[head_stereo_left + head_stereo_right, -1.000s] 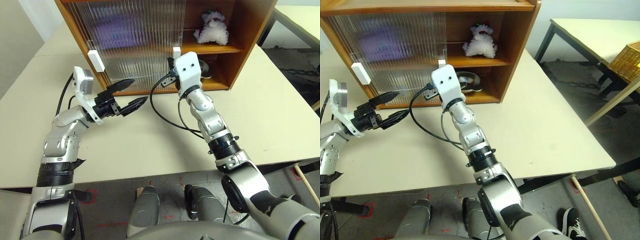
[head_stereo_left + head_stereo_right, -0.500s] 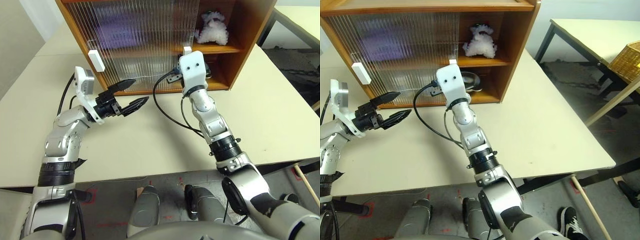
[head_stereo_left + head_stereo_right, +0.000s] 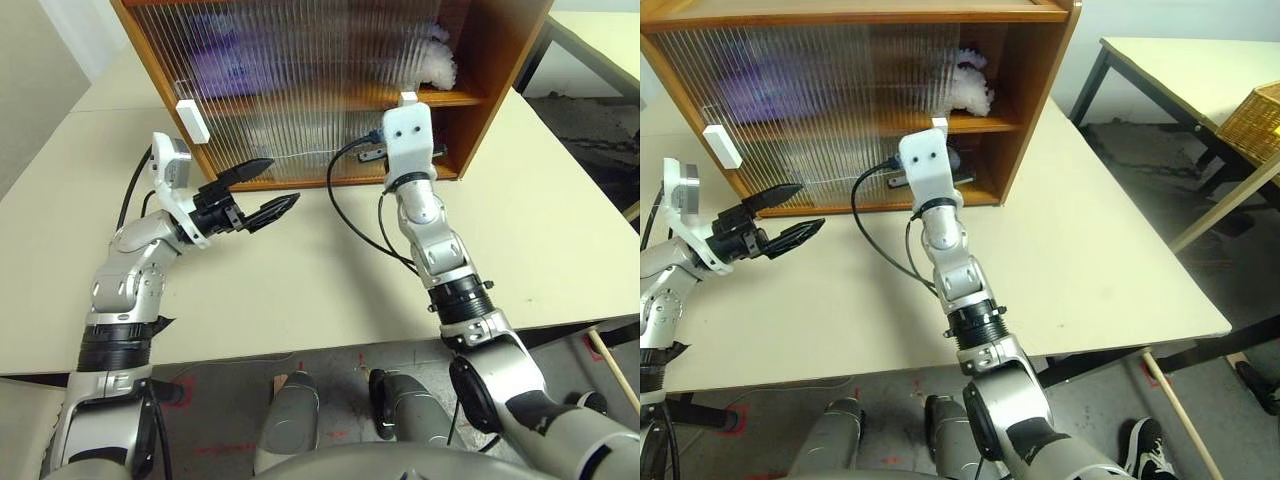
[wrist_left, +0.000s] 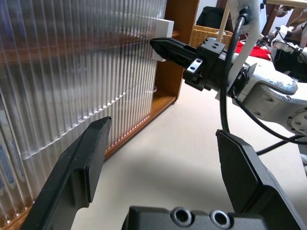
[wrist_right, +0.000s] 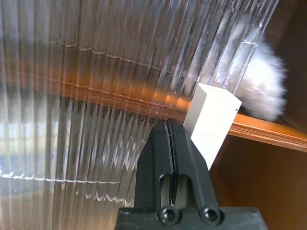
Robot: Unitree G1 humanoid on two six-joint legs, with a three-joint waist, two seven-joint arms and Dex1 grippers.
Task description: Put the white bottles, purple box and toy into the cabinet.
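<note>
The orange-brown cabinet stands at the back of the table, its ribbed sliding doors drawn across most of the front. My right gripper is shut, its tips pressed beside the right door's white handle. The white fluffy toy sits on the upper shelf, half covered by that door's edge. A blurred lavender patch behind the left door is the purple box. The white bottles are hidden. My left gripper hovers open over the table in front of the cabinet's lower left, holding nothing.
The left door's white handle is near my left gripper. The beige table stretches to the right of the cabinet. A second table with a wicker basket stands beyond a gap on the right.
My right gripper has moved right with the white handle, sliding the door across the open bay; the toy is now half covered. The left arm has stayed still.
</note>
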